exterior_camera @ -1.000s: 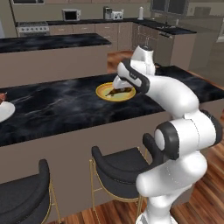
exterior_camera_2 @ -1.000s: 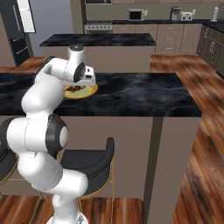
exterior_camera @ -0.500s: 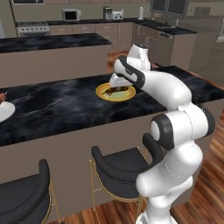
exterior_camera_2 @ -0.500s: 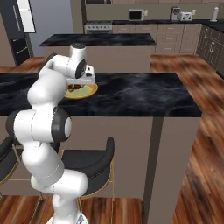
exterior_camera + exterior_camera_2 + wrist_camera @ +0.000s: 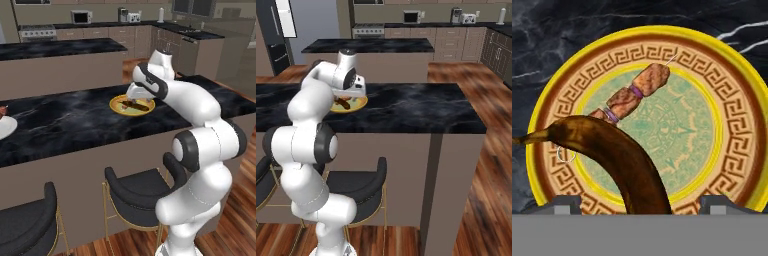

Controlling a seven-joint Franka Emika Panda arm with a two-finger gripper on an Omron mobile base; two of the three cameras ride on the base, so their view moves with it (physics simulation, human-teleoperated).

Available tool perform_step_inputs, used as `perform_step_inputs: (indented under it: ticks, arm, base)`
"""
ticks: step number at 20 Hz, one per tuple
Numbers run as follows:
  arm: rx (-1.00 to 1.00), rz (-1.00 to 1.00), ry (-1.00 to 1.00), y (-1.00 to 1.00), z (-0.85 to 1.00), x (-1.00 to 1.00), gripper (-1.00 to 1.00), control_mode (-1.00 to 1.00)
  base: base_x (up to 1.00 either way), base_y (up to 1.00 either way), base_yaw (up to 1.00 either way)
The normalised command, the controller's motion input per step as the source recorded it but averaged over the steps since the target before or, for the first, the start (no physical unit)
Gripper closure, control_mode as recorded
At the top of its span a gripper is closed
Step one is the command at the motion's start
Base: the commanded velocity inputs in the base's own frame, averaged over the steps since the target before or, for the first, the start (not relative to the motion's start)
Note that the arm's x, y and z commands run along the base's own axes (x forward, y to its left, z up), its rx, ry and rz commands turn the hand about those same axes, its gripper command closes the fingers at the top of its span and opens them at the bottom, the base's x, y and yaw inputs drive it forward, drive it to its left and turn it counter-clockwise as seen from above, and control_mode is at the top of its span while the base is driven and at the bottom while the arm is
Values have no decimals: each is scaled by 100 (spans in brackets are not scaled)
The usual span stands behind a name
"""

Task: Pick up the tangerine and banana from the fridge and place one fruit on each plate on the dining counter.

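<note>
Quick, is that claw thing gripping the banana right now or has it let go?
Gripper: open, fingers wide on either side of the banana, which lies on the yellow plate.

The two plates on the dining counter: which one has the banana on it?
The yellow-rimmed patterned plate under the gripper holds the banana, beside a meat skewer. The white plate lies far along the counter.

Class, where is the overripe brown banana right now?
The overripe brown banana lies on the yellow-rimmed patterned plate, beside a meat skewer, on the black marbled counter.
</note>
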Motion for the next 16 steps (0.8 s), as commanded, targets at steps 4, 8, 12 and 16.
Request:
perform_step_inputs:
  ticks: [4, 8, 12, 16]
  arm:
    - [5, -3, 1, -29, 45, -10, -100, -100]
    - [1, -4, 0, -22, 67, -30, -100, -100]
    - [3, -7, -1, -13, 62, -51, -100, -100]
    - [5, -8, -9, 0, 33, -85, -100, -100]
  base:
    - [0, 0, 0]
    - [0, 0, 0]
    - [0, 0, 0]
    - [0, 0, 0]
